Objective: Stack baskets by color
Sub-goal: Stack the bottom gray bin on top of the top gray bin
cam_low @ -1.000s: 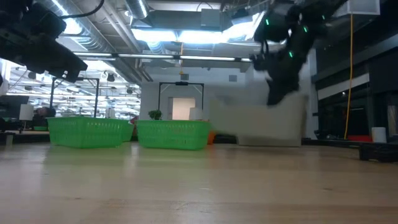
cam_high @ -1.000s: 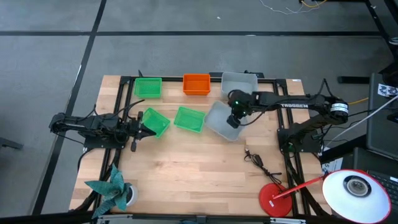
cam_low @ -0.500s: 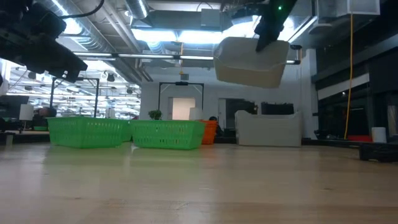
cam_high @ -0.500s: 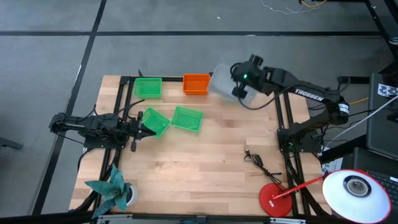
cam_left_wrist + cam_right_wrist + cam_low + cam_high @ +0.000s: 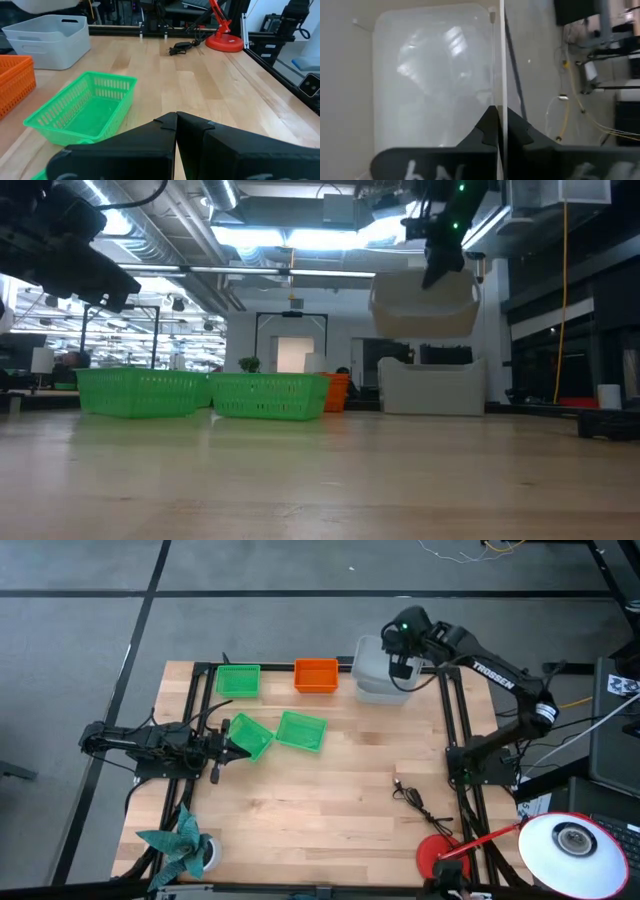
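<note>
My right gripper [image 5: 399, 666] is shut on a pale grey basket [image 5: 378, 662] and holds it in the air at the far right of the table. A second grey basket [image 5: 432, 387] rests on the table right below it. An orange basket [image 5: 316, 675] and a green one [image 5: 238, 680] stand on their bases along the far edge. Two more green baskets [image 5: 303, 730] [image 5: 251, 736] lie mid-table. My left gripper [image 5: 225, 743] waits shut beside the nearer green one. My right gripper pinches one side wall of the grey basket at its rim [image 5: 502, 75], one finger inside and one outside. The fingers slant down from above. The basket hangs about level, open side up [image 5: 425, 305], clear of the table and of the basket below.
A red lamp base [image 5: 440, 862] with its white lamp head stands at the near right corner, with a black cable [image 5: 412, 798] beside it. A teal folded figure [image 5: 178, 843] sits at the near left corner. Bare wood lies in the table's middle and near part.
My right gripper has lifted the grey basket off the table beside the green baskets and carried it up and toward the far right corner. It has rolled as it went. The basket, tilted on the table before, now hangs level over the other grey basket.
</note>
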Motion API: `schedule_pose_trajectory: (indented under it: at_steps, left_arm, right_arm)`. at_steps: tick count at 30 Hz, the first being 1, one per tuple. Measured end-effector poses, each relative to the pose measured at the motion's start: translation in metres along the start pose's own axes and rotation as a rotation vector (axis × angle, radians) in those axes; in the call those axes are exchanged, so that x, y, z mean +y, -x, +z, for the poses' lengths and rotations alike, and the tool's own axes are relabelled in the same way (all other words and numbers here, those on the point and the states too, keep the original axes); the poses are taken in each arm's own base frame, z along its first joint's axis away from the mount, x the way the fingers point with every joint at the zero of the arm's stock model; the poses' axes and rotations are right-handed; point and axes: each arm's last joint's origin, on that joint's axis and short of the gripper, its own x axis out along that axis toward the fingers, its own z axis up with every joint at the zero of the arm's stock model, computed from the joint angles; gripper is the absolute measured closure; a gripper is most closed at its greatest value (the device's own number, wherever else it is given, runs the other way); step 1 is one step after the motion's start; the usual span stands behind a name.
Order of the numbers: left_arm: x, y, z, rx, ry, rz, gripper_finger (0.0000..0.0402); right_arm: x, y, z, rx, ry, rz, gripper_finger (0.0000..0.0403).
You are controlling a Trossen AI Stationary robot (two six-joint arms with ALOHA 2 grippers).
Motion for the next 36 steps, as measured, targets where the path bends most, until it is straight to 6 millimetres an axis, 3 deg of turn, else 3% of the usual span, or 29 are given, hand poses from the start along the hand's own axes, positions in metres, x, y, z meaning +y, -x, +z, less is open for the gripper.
schedule_pose_trajectory:
  at_steps: [5, 14, 20, 30, 36]
  left_arm:
    - [0.0, 0.0, 0.0, 0.0, 0.0, 0.006, 0.0401]
    - [0.0, 0.0, 0.0, 0.0, 0.0, 0.007, 0.0401]
    - [0.0, 0.0, 0.0, 0.0, 0.0, 0.007, 0.0401]
    - [0.0, 0.0, 0.0, 0.0, 0.0, 0.007, 0.0401]
    - [0.0, 0.0, 0.0, 0.0, 0.0, 0.007, 0.0401]
  right_arm:
    - [-0.004, -0.026, -0.008, 0.085, -0.001, 0.048, 0.0403]
    - [0.008, -0.067, -0.008, 0.156, 0.068, 0.178, 0.0403]
    - [0.009, -0.078, -0.01, 0.132, 0.059, 0.241, 0.0403]
    - [-0.002, -0.088, -0.025, 0.065, -0.103, 0.4, 0.0403]
    - [0.003, -0.106, -0.028, 0.109, -0.144, 0.443, 0.0403]
